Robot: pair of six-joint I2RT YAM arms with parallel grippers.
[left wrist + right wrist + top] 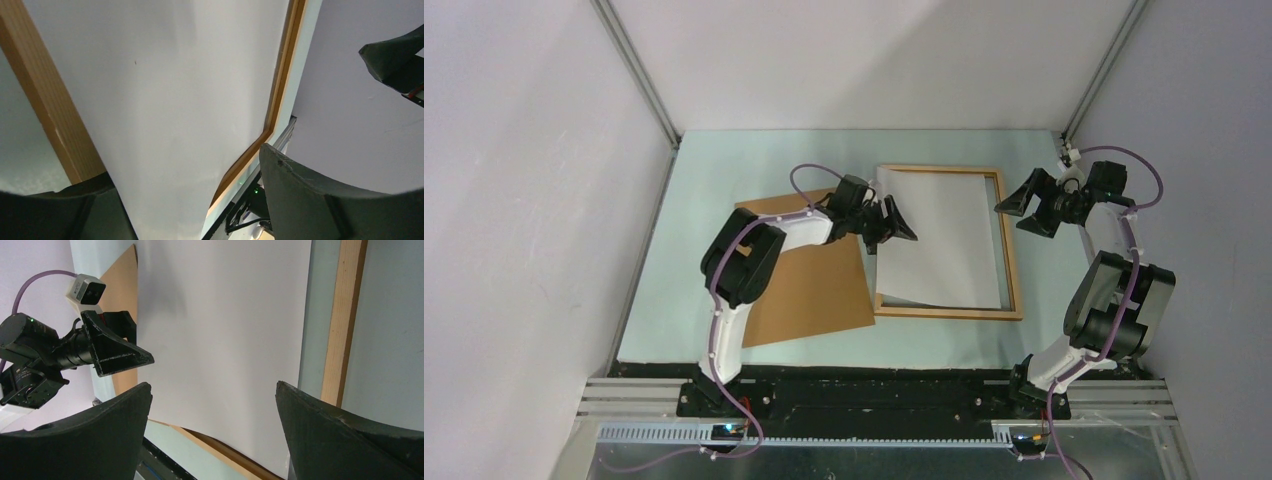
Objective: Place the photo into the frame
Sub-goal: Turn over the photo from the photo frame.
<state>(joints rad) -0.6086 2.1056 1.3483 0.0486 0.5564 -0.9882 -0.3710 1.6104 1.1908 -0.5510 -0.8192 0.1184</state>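
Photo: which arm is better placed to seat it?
Probably left: the open left claw is at the photo's left edge, which overlaps the frame; the right claw hovers at the opposite side.

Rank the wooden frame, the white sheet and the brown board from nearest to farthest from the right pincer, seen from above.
1. The frame: its right rail lies just beside the right pincer.
2. The photo: white side up, left of that rail.
3. The backing board: farthest left.

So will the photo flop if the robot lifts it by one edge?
Probably floppy: the photo is a thin sheet, and its near edge curves instead of lying flat in the frame. It is likely very light, so a push should slide it easily. It might crease if pinched hard.
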